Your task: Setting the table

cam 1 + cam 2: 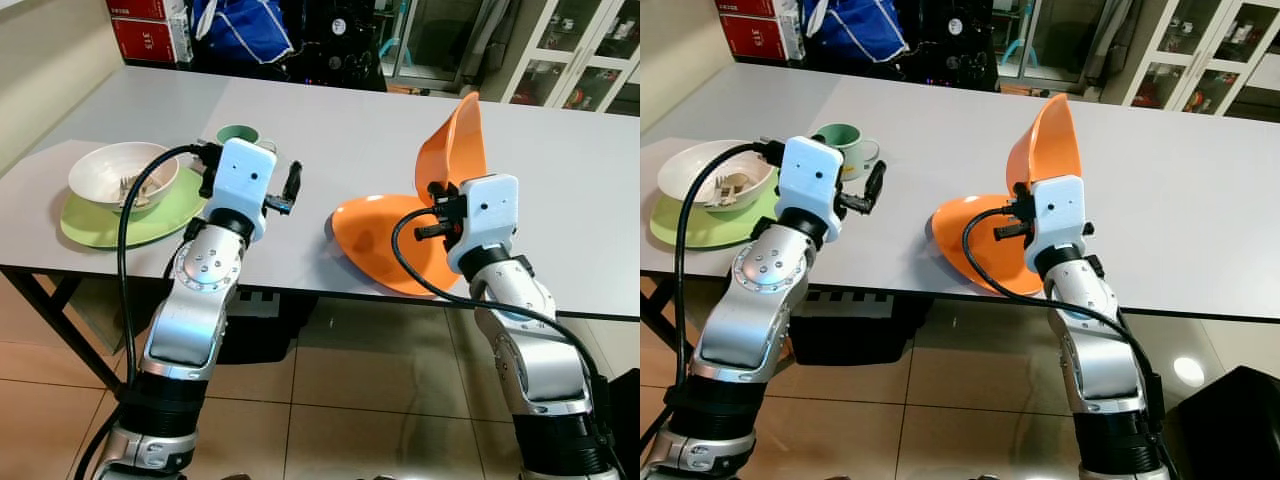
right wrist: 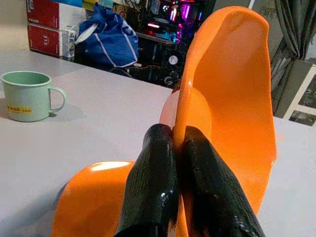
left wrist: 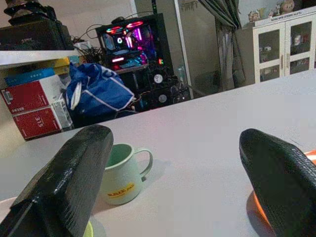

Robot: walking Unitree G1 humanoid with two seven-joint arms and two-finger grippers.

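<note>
Two black fingers of the right gripper (image 2: 178, 163) pinch the rim of an orange bowl (image 1: 455, 150), one finger on each side of its wall, holding it tipped on edge with its hollow facing the robot's right. Directly below it, at 6 o'clock from the held bowl, an orange plate (image 1: 372, 235) lies flat on the grey table (image 1: 560, 190), near the front edge, and the tilted bowl's lower rim meets or nearly meets it.

At 9 o'clock from the plate, the left gripper (image 3: 173, 177) hovers over the table with its fingers (image 3: 69, 182) spread wide and nothing between them. At 12 o'clock just beyond it stands a green mug (image 3: 123, 170), upright, handle toward the robot's right, apart from both fingers.

At 9 o'clock from the left gripper, a white bowl (image 1: 122, 172) sits on a green plate (image 1: 95, 228) at the table's left front corner, with cutlery (image 1: 128, 187) resting inside the bowl.

Beyond the table's far edge, at 12 o'clock, are red boxes (image 3: 32, 106), a blue bag (image 3: 96, 94) and a lit computer case (image 3: 131, 42).
</note>
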